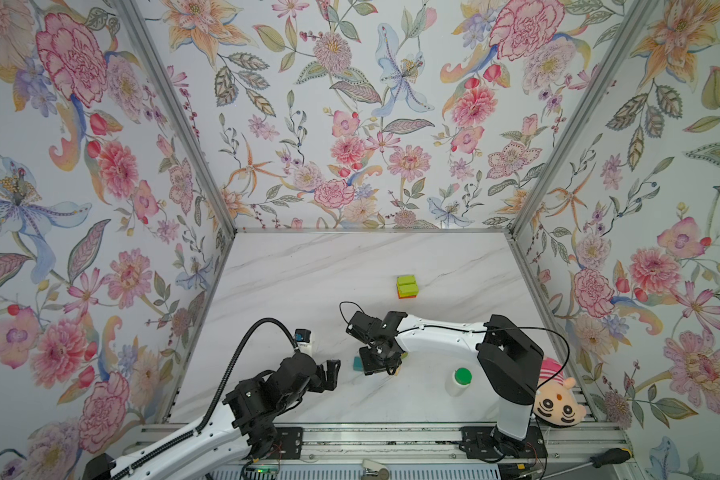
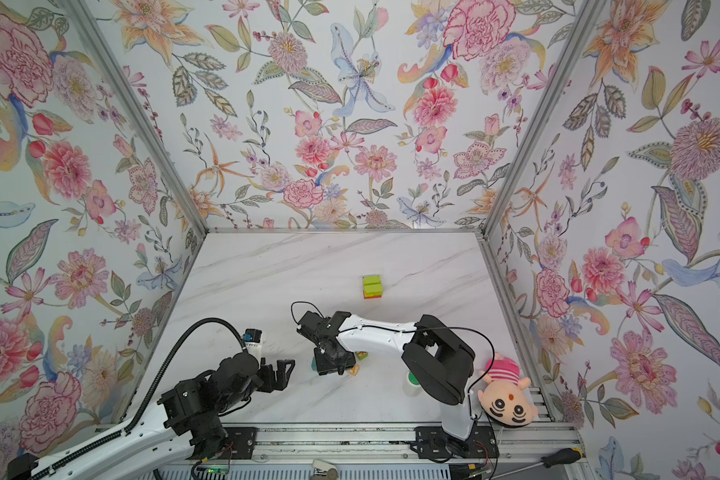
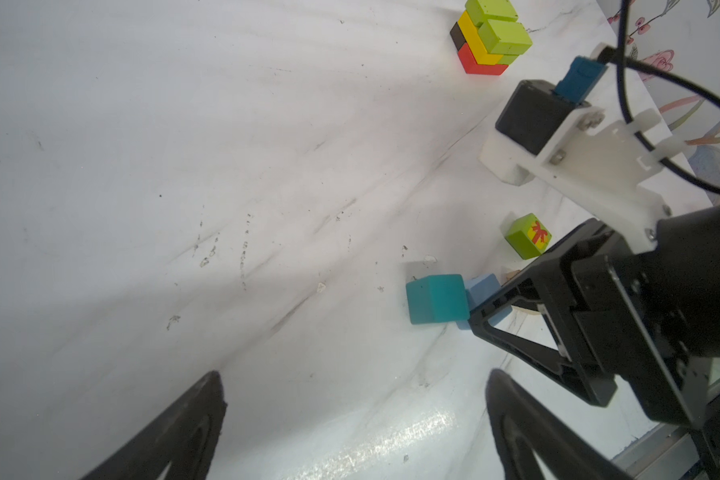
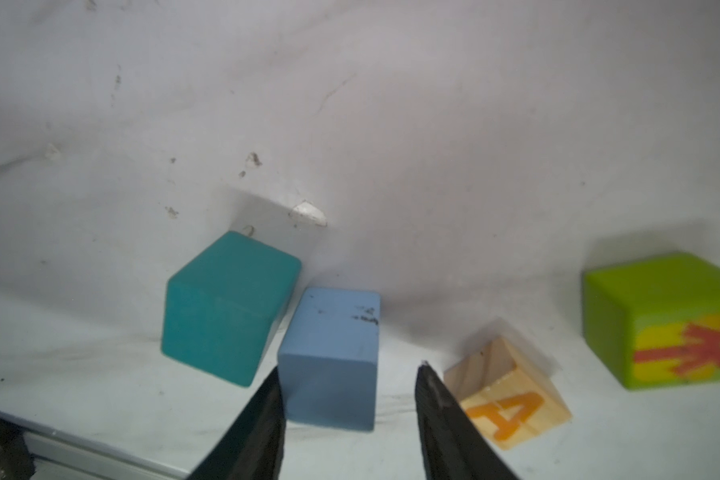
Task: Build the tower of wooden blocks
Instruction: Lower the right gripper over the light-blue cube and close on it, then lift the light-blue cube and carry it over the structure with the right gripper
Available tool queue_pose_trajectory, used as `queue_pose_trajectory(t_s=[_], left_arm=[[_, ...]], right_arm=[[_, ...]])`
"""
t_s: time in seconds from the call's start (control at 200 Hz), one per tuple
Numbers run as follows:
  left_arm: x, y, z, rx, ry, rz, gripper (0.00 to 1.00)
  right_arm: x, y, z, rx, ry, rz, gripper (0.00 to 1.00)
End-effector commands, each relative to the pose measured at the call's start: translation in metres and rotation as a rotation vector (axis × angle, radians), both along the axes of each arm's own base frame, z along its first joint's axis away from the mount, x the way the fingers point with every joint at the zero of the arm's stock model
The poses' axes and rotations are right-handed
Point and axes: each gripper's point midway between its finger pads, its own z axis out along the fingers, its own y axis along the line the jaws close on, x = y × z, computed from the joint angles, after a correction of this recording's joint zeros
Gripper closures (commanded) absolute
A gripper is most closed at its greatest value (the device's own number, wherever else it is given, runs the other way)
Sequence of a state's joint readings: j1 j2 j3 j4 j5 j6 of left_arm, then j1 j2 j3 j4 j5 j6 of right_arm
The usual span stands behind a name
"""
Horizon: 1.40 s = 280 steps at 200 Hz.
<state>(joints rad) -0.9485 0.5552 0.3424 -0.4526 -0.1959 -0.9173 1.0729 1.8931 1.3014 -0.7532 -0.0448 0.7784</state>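
The tower (image 1: 407,286) (image 2: 373,286) stands mid-table: brown and red blocks at the base, yellow and lime-green above (image 3: 491,37). Nearer the front lie loose wood blocks: a teal cube (image 4: 225,307), a light-blue cube (image 4: 331,357), a tilted tan "A" cube (image 4: 508,399) and a green red-marked cube (image 4: 661,320). My right gripper (image 4: 350,368) is low over the table with its fingers on either side of the light-blue cube. One finger is against the cube and a gap shows at the other. My left gripper (image 3: 356,374) (image 1: 332,374) hovers wide open and empty, left of the teal cube (image 3: 435,299).
A white green-capped bottle (image 1: 460,380) stands by the right arm's base, and a plush doll (image 1: 558,399) lies at the front right corner. A small white camera mount is fixed to the left gripper. Floral walls enclose three sides.
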Motion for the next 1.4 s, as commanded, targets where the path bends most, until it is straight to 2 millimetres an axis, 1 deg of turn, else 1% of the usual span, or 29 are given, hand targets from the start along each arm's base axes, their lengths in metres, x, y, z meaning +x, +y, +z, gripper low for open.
queue_pose_trajectory(t_s=[0.0, 0.245, 0.46, 0.686, 0.801, 0.926, 1.066, 1.151, 1.306, 1.396], left_arm=[[0.001, 0.002, 0.001, 0.024, -0.013, 0.004, 0.01], [0.002, 0.002, 0.000, 0.036, -0.014, 0.006, 0.01], [0.003, 0.001, 0.001, 0.044, -0.022, 0.001, 0.01], [0.004, 0.002, 0.000, 0.047, -0.024, 0.004, 0.01], [0.004, 0.002, 0.001, 0.044, -0.026, 0.005, 0.01], [0.004, 0.001, 0.003, 0.044, -0.029, -0.001, 0.01], [0.006, -0.001, 0.006, 0.049, -0.038, -0.007, 0.01], [0.007, -0.003, 0.008, 0.057, -0.043, -0.014, 0.01], [0.013, -0.006, 0.016, 0.075, -0.069, -0.020, 0.01], [0.018, -0.008, 0.023, 0.084, -0.095, -0.023, 0.01]], right_arm=[[0.004, 0.000, -0.004, -0.013, 0.000, 0.013, 0.49], [0.009, 0.000, -0.004, -0.012, -0.003, 0.020, 0.50], [0.012, 0.004, 0.000, 0.001, -0.007, 0.024, 0.52], [0.013, 0.004, 0.001, 0.004, 0.002, 0.021, 0.65], [0.013, 0.003, 0.002, -0.003, 0.006, 0.018, 0.67], [0.015, 0.005, 0.012, 0.008, -0.006, 0.019, 0.69], [0.024, 0.009, 0.032, 0.037, -0.042, 0.016, 0.70], [0.030, 0.009, 0.040, 0.041, -0.057, 0.020, 0.70], [0.043, 0.000, 0.048, 0.022, -0.075, 0.011, 0.70], [0.052, -0.008, 0.052, 0.018, -0.081, -0.002, 0.70]])
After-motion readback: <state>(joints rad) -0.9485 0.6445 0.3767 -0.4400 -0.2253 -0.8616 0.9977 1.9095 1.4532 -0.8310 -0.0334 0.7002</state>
